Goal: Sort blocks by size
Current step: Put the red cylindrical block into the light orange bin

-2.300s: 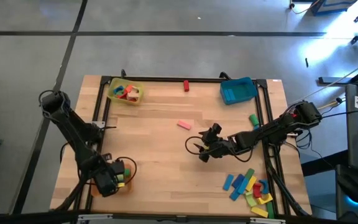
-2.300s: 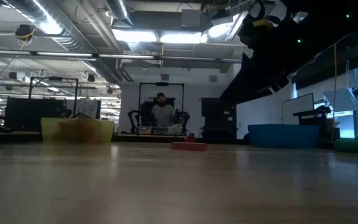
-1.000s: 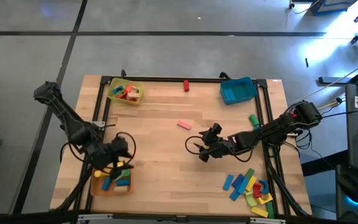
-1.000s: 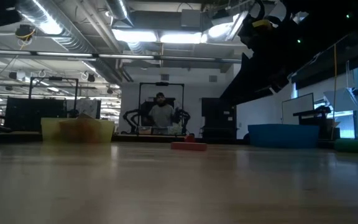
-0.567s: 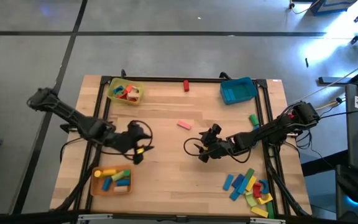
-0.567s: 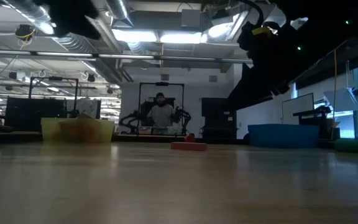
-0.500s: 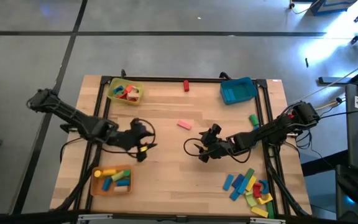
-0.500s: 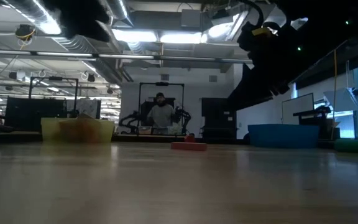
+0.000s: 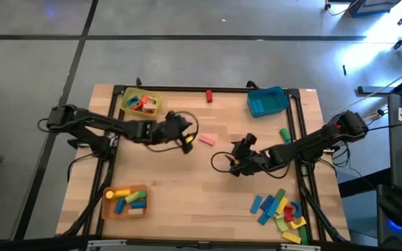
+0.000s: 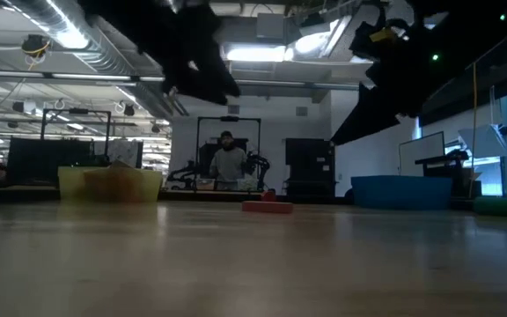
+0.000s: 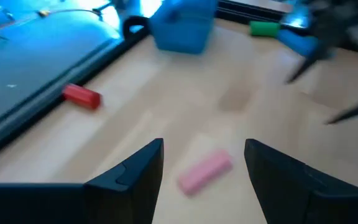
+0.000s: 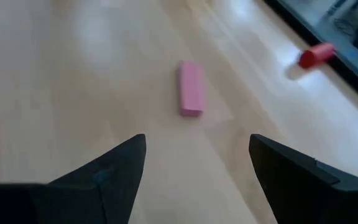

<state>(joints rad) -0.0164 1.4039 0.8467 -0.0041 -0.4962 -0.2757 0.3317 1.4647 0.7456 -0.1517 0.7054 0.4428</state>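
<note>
Centrally, on the bare wood of the surface (image 9: pixel 187 195), lay a pink block (image 9: pixel 206 139), flat and alone. Hovered just beside it on the yellow-tray side: the left tool (image 9: pixel 188 140), fingers spread, nothing between them, the pink block (image 11: pixel 204 172) showing in the gap ahead in its wrist view. Waited near the pink block on the opposite side: the right tool (image 9: pixel 233 162), likewise open and empty, the same block (image 12: pixel 191 88) lying ahead of it. Well apart from the pink block, at the far edge, rested a red cylinder (image 9: pixel 209 95), between a yellow tray (image 9: pixel 140 103) holding a few blocks and a blue tray (image 9: pixel 267 101). Farther from the pink block, at the near left corner, sat an orange tray (image 9: pixel 125 202) with yellow, blue and green pieces; at the near right corner, a loose heap of blocks (image 9: pixel 280 210), plus a green cylinder (image 9: pixel 285 134) beside the right arm.
</note>
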